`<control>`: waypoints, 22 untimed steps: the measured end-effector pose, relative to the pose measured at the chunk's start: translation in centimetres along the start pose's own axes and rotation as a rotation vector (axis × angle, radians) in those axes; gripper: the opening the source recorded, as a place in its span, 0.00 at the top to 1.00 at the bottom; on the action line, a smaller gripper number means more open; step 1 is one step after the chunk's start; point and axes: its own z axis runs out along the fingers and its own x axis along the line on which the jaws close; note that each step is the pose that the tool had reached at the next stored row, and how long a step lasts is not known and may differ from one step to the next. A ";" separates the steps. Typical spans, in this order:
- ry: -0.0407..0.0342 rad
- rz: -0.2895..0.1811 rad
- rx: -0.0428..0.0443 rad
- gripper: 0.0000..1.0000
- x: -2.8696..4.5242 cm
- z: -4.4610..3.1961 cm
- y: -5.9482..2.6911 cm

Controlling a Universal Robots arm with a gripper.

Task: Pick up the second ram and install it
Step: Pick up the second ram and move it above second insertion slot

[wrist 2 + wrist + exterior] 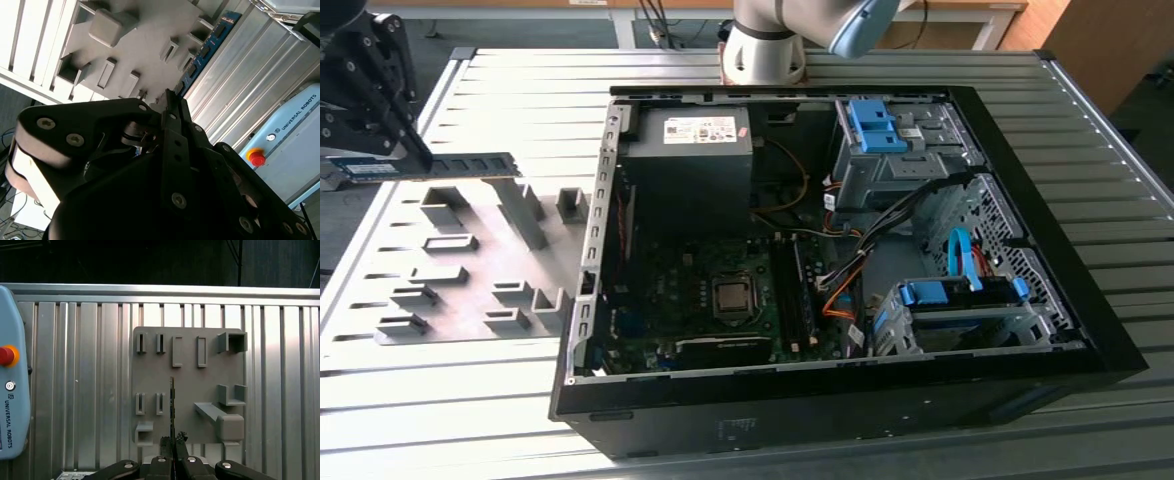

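Exterior view first: grips the ram (474, 164) in a claw (414, 160) closed narrow on it, near mid-length by the look of it, at the exterior view's far left. Holds it level over the grey fixture (480, 270); cannot tell whether clear of the posts. Sits well apart from the case (606, 200) and its black slots (790, 290), which lie off to its right in the exterior view.

Could snag a fixture post if carried off low. Could swivel in so small a pinch and then meet a slot skewed; pressed home like that, might bend or chip along the contact edge. Could also brush the case wall, or the cables (843, 290) lying just beside the slots. Might refuse to seat if turned end for end, notch against key; cannot make out the notch from here.

Looks long, thin and flat. Blue with a pale label toward one end in the exterior view. Shows in the second wrist view as a bluish ram (205, 50) with a row of dark chips. Reduced in the first wrist view to an edge-on ram (172, 400), a dark line running out from the claw (172, 441) over the fixture (190, 385).
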 end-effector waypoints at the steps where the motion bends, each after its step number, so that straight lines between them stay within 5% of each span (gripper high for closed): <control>1: 0.0000 0.000 -0.0001 0.86 0.00 -0.01 -0.12; 22: 0.0000 0.000 -0.0001 0.86 -0.03 -0.06 -2.43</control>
